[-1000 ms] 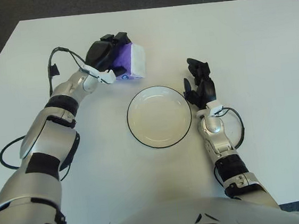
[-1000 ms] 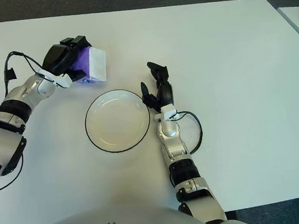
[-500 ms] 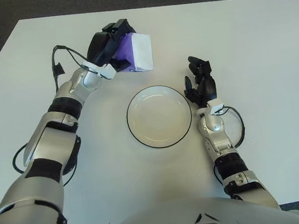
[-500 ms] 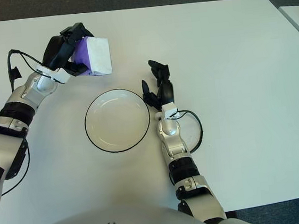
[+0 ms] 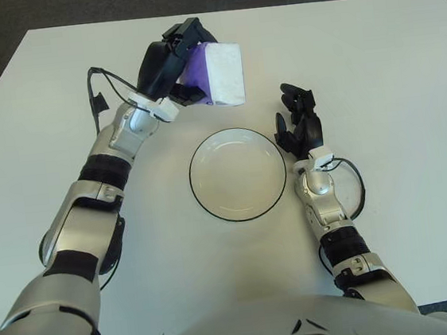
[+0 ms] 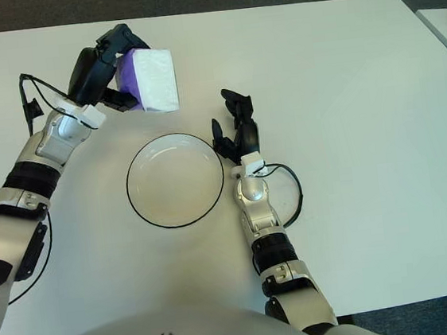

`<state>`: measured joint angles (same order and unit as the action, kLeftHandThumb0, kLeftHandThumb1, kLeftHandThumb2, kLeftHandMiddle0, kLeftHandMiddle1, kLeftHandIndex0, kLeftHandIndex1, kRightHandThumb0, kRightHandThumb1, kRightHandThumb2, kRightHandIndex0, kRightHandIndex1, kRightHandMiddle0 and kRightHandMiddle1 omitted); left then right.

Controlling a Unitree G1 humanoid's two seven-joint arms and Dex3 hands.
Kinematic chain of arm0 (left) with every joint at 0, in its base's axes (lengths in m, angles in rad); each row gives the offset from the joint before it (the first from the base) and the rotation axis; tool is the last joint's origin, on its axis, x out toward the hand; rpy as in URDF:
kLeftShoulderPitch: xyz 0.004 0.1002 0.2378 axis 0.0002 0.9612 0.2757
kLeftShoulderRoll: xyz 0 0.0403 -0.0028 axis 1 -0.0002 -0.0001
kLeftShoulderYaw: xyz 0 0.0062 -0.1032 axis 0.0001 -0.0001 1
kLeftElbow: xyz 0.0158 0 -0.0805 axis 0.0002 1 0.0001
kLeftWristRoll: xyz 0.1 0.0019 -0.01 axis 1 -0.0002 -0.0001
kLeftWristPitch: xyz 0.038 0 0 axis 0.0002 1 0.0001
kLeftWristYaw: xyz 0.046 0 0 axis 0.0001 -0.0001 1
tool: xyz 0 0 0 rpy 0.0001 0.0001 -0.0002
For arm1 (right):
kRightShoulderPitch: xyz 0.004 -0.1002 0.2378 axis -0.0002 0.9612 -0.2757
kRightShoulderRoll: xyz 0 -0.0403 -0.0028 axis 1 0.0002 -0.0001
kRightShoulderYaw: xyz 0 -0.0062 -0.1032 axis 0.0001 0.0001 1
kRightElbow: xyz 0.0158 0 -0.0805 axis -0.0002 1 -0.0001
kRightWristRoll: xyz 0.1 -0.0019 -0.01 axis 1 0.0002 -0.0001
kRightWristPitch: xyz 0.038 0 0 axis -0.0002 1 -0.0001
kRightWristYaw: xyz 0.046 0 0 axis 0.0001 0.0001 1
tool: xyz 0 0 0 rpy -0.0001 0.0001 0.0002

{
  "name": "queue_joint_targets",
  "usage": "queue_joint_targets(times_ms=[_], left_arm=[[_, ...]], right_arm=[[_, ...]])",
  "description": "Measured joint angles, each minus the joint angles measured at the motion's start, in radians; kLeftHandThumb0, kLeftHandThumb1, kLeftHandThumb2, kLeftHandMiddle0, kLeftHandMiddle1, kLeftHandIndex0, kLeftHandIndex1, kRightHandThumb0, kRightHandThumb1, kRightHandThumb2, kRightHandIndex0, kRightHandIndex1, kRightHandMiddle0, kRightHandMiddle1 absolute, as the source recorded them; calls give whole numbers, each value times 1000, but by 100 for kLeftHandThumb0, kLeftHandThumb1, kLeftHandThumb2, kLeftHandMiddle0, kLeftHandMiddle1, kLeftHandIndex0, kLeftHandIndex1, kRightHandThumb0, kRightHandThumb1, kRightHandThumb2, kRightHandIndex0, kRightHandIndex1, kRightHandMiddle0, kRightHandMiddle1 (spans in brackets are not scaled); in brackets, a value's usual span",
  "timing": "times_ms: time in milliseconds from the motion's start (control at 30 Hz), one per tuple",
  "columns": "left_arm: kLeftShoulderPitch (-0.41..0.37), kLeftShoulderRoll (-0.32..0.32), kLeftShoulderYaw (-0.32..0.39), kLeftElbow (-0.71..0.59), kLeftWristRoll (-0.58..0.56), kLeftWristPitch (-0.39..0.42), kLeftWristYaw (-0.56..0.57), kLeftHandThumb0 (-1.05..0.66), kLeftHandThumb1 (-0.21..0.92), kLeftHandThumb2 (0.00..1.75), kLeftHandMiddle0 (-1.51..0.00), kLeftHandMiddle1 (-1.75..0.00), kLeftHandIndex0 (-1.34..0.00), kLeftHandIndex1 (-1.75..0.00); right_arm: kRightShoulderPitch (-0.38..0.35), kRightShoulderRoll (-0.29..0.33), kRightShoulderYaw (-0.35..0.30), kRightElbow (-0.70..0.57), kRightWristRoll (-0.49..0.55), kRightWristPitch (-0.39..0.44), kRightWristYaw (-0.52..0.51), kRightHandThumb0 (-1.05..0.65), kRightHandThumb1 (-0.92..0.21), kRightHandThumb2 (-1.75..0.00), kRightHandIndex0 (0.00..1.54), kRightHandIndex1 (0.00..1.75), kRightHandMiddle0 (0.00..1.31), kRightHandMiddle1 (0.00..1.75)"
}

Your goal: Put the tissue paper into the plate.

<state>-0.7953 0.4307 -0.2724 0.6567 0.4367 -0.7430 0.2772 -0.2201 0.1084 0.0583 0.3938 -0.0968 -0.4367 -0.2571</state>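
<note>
the tissue paper [image 5: 220, 73], gripped in the left hand [image 5: 166, 65], hangs just far-left of the plate [image 5: 238, 175]; the right hand [image 5: 300, 125] shows beside the plate's right rim, fingers loosely open.

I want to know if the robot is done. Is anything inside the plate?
No. The plate shows only its bare white inside, nothing covered. The tissue pack is held in the left hand, beyond the plate's far rim. The right hand shows beside the plate's right edge.
</note>
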Motion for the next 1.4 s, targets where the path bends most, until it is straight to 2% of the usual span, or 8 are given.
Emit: queue_joint_targets(times_ms=[333,667,933,1400], left_arm=[[47,4,21,-78,-23,-60,-60,0,-1,168,-84,-173,-64,-175],[149,24,-8,-281,-249,-93,-322,0,3,164,-83,-171,-61,-175],[217,55,-51,-402,-407,-58,-565,0,5,161,-83,-169,-59,-175],[244,140,-53,-485,-419,34,-813,0,3,162,-86,-165,-60,-175]], right_arm=[[-4,-1,0,5,-2,0,-7,-63,-92,-60,18,58,0,89],[-6,-1,3,7,-3,0,-10,-64,-92,-60,19,57,0,89],[-13,-1,6,18,-3,-1,-9,-64,-92,-62,19,56,0,89],[-24,-1,6,30,-3,-4,-11,-62,-92,-60,20,56,0,92]])
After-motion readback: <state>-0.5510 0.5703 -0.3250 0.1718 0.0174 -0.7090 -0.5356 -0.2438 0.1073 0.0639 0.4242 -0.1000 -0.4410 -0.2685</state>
